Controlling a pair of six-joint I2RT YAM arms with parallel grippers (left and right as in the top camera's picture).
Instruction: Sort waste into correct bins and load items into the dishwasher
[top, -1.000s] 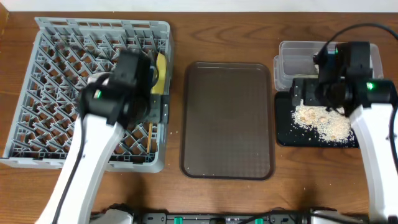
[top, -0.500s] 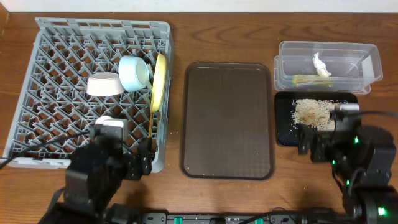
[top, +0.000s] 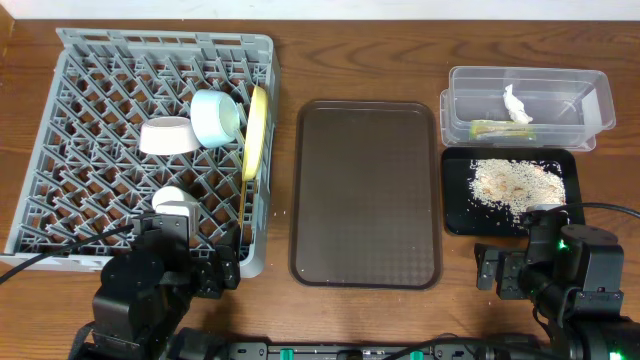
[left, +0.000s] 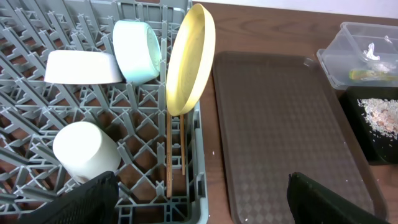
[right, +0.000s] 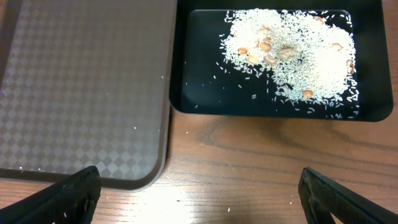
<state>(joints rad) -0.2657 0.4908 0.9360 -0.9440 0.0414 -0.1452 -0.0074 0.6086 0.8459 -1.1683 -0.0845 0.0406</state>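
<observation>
The grey dish rack holds a white bowl, a light blue bowl, an upright yellow plate, a white cup and wooden chopsticks. The clear tub holds a white tissue and a green-and-orange wrapper. The black tray holds rice crumbs. My left gripper is open and empty above the rack's front corner. My right gripper is open and empty over bare table in front of the black tray.
A large dark brown serving tray lies in the middle, between the rack and the bins. It also shows in the left wrist view and the right wrist view. Both arms sit at the table's front edge.
Both arms have drawn back toward the table's front edge. The right arm has moved off the black tray, so the whole crumb pile shows. The white cup now shows in the rack.
</observation>
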